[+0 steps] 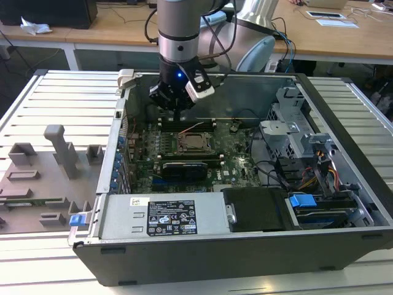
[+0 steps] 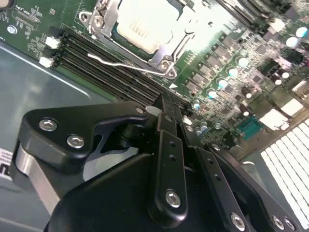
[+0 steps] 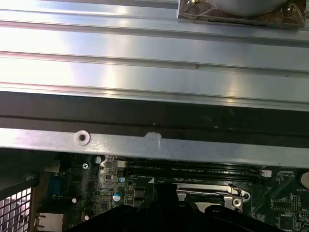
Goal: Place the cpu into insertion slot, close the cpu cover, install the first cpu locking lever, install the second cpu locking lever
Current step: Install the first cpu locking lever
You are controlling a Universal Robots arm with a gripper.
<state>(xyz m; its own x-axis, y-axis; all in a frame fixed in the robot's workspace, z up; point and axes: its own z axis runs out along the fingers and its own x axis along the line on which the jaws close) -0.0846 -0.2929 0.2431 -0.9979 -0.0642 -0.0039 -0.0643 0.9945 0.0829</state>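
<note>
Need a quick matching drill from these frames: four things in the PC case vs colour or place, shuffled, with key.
Things:
1. cpu
2. claw
3. motherboard
4. lever

Descriptions:
A. green board inside the case
B. thin silver wire lying between the socket and the black memory slots
C. pale metal square sitting in the socket under the cover frame
D. black, hanging over the board's far edge above the memory slots

Pairs: 1-C, 2-D, 3-A, 4-B
</note>
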